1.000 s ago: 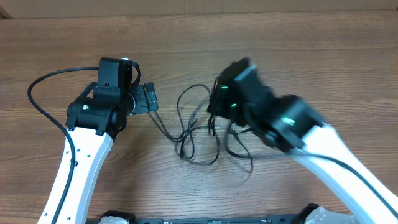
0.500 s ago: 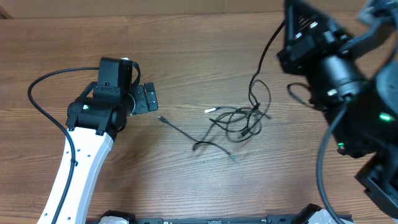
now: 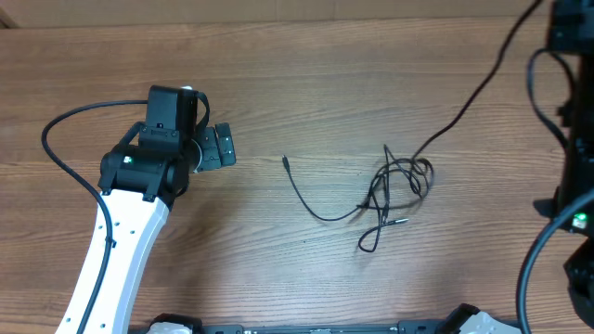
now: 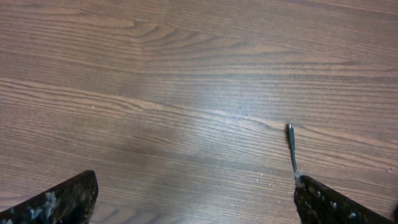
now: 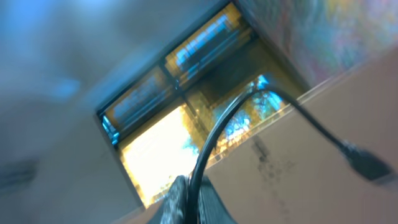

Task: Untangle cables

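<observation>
The cables (image 3: 397,190) are thin black cords in a loose tangle right of the table's centre. One free plug end (image 3: 286,160) trails left. One cord (image 3: 464,102) rises from the tangle to the upper right, toward my raised right arm (image 3: 571,111). My right gripper (image 5: 191,200) is shut on that black cord (image 5: 214,134), whose plug (image 5: 365,163) hangs in the air; this view points up at a window. My left gripper (image 3: 223,147) is open and empty, left of the cables. In the left wrist view its fingers (image 4: 193,186) are spread over bare wood, with a plug end (image 4: 291,140) by the right finger.
The wooden table (image 3: 306,74) fills the overhead view. The left arm's own thick black wire (image 3: 65,125) loops at the far left. The right arm's thick wires (image 3: 538,74) hang at the right edge.
My right arm has risen and swung to the right with a cord in its jaws, dragging the tangle right and stretching it out. The left arm has not moved.
</observation>
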Controlling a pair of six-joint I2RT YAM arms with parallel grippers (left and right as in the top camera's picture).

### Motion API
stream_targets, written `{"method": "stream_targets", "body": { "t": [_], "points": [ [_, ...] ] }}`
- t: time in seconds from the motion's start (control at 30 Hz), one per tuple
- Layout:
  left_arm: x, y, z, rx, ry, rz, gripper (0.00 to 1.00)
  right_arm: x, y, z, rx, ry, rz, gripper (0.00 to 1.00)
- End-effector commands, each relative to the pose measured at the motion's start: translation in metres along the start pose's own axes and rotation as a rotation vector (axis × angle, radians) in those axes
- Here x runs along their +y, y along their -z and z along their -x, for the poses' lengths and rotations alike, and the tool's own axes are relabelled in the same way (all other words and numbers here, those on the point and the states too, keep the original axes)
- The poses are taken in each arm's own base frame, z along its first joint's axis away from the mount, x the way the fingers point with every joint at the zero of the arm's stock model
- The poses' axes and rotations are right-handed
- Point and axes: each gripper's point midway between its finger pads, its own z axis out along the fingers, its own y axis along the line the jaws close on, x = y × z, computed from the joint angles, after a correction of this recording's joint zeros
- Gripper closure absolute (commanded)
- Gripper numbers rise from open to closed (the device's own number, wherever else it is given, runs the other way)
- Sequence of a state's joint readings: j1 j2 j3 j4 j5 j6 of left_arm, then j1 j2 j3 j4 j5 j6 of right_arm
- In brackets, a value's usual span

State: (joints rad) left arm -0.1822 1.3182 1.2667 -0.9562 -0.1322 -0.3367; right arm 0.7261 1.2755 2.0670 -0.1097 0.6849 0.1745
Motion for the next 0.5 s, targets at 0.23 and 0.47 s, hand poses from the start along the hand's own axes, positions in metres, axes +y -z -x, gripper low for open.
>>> {"method": "stream_targets", "body": {
  "t": [0.23, 0.47],
  "points": [
    [0.003, 0.001, 0.003, -0.009, -0.006, 0.013, 0.00, 0.004, 0.009, 0.088, -0.397, 0.280, -0.082, 0.96],
    [0.003, 0.001, 0.003, -0.009, -0.007, 0.013, 0.00, -0.005, -0.019, 0.028, -0.266, 0.692, -0.231, 0.96]
  ]
}}
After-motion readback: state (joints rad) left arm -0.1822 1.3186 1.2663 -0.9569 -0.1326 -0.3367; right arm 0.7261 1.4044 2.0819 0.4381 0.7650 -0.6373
